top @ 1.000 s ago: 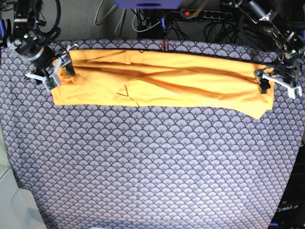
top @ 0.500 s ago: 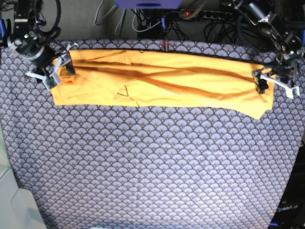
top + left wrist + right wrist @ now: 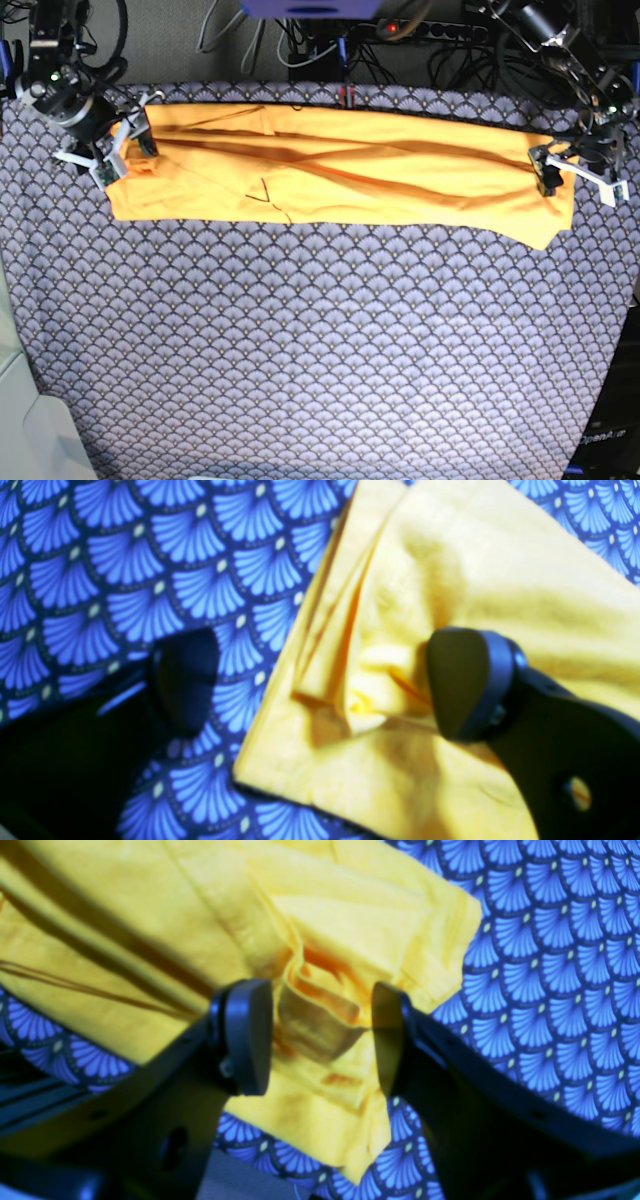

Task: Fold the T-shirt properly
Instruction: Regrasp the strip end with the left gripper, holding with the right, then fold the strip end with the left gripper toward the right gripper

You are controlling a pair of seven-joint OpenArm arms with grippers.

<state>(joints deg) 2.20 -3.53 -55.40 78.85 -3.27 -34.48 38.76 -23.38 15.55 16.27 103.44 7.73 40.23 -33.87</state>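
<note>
The orange-yellow T-shirt (image 3: 340, 170) lies folded into a long band across the back of the table, wrinkled along its length. My right gripper (image 3: 125, 155) is at the band's left end. In the right wrist view it (image 3: 320, 1035) is open, straddling a small raised fold of the T-shirt (image 3: 150, 900) without clamping it. My left gripper (image 3: 570, 172) is at the band's right end. In the left wrist view it (image 3: 325, 685) is wide open over the T-shirt's (image 3: 500, 570) corner, with one finger (image 3: 185, 680) over the patterned cloth and the other (image 3: 465, 680) over the fabric.
The purple-grey fan-patterned cloth (image 3: 320, 340) covers the whole table and shows blue in the wrist views (image 3: 125, 570) (image 3: 550, 940). Cables and a power strip (image 3: 430, 30) lie behind the back edge. A pale object (image 3: 20, 420) stands at the lower left.
Both grippers have stayed in place at the ends of the band. The T-shirt has not moved.
</note>
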